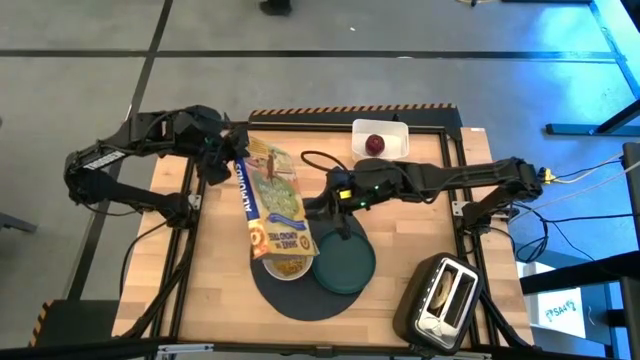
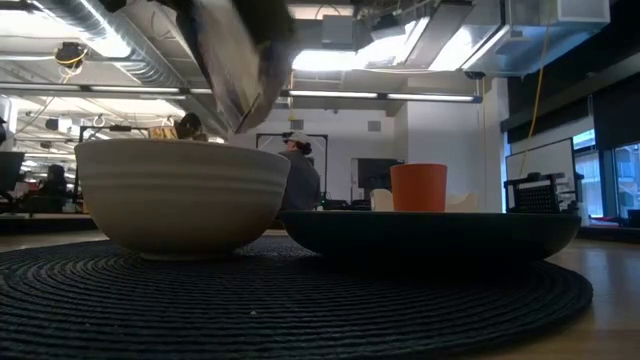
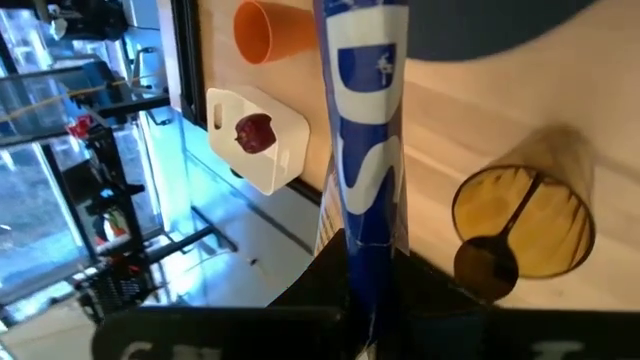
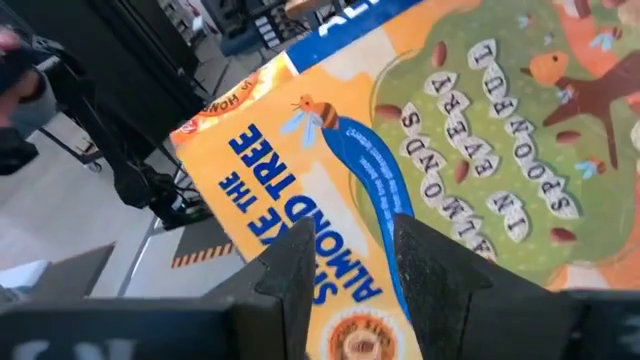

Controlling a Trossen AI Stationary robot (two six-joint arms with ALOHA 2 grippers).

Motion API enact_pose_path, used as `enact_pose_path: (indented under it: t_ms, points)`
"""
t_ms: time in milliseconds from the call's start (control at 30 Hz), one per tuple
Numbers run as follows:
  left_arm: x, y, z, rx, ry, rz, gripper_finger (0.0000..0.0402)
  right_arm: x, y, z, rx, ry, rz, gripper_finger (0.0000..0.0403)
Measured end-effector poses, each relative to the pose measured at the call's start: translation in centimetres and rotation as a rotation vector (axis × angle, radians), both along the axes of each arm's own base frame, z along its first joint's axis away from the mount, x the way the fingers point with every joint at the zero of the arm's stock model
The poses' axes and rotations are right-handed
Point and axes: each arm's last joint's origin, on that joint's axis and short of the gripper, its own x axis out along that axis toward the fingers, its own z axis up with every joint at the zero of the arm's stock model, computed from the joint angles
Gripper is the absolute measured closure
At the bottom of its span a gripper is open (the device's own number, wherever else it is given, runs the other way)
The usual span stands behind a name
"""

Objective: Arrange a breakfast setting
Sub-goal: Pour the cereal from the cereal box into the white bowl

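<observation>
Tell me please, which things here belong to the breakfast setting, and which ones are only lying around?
Belong: mat, white bowl with cereal, green plate, cereal box held by left gripper, apple, orange cup.
Lying about: toaster, white tub under the apple.

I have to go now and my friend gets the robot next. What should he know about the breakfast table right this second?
Left pincer: shut on the cereal box, tipped over the white bowl, cereal already inside.
Right pincer: beside the box, gripping it too.
Bowl and green plate sit on the grey mat.
Apple waits in the white tub; the bagel looks still in the toaster.
Left: finish pouring, set out apple, bagel, orange cup.
</observation>
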Motion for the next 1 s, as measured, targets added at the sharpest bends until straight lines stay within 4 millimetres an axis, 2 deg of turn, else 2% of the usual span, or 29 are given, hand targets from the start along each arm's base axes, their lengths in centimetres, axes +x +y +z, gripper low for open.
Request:
enact_pose_path:
  t_ms: [267,433,533,667,767,1000]
  points:
    - [0.1,0.7,0.3,-0.146,-0.094,0.079,0.0396,-1.2,-0.4,1.5,0.001,-0.047,-0.015,0.0277]
    - [0.0,1.4,0.5,-0.218,-0.156,0.144,0.0396,-3.4,-1.3,4.2,-0.005,-0.147,-0.081,0.0277]
    - [0.0,1.9,0.7,-0.265,-0.208,0.184,0.0396,-5.4,-1.8,6.4,-0.036,-0.236,-0.152,0.0277]
    - [0.2,2.7,1.3,-0.356,-0.316,0.231,0.0396,-9.2,-2.7,9.3,-0.149,-0.333,-0.398,0.0273]
    - [0.3,3.5,2.0,-0.460,-0.435,0.273,0.0398,-11.6,-3.3,10.7,-0.237,-0.369,-0.544,0.0265]
    - [-0.3,5.7,3.4,-0.707,-0.669,0.409,0.0398,-16.7,-4.1,13.4,-0.351,-0.462,-0.724,0.0214]
